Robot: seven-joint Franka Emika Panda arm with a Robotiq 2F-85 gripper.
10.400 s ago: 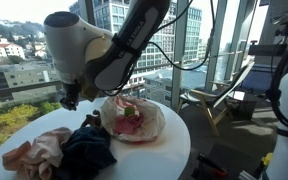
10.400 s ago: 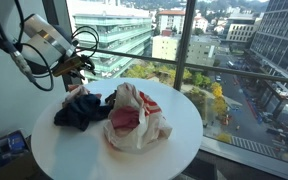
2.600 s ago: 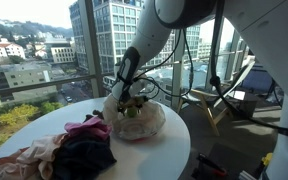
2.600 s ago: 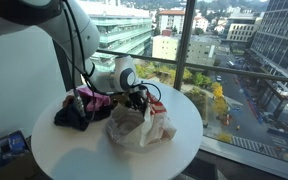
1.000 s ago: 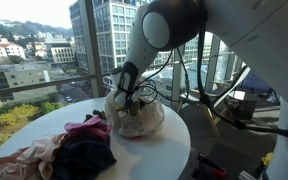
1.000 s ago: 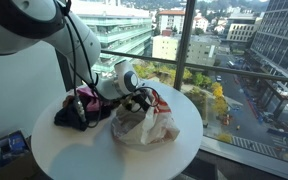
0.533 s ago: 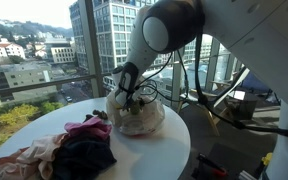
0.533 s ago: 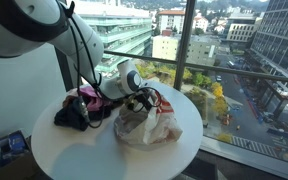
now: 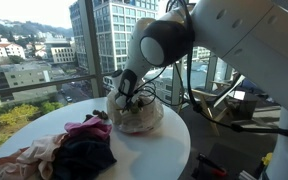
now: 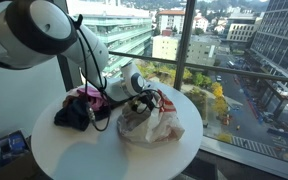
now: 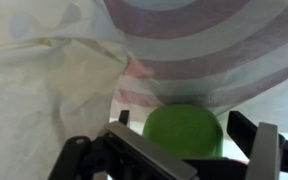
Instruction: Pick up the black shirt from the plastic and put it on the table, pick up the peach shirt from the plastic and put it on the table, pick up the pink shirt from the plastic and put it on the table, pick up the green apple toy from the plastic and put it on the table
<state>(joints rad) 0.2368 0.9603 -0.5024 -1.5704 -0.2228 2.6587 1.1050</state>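
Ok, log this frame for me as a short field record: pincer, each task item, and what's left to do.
pincer: open, reaching into the plastic
green apple toy: inside the plastic, between the open jaws, not clamped
black shirt: out of the plastic, on the table
peach shirt: on the table, beside the black shirt
pink shirt: out of the plastic, against the black shirt
left to do: apple toy only
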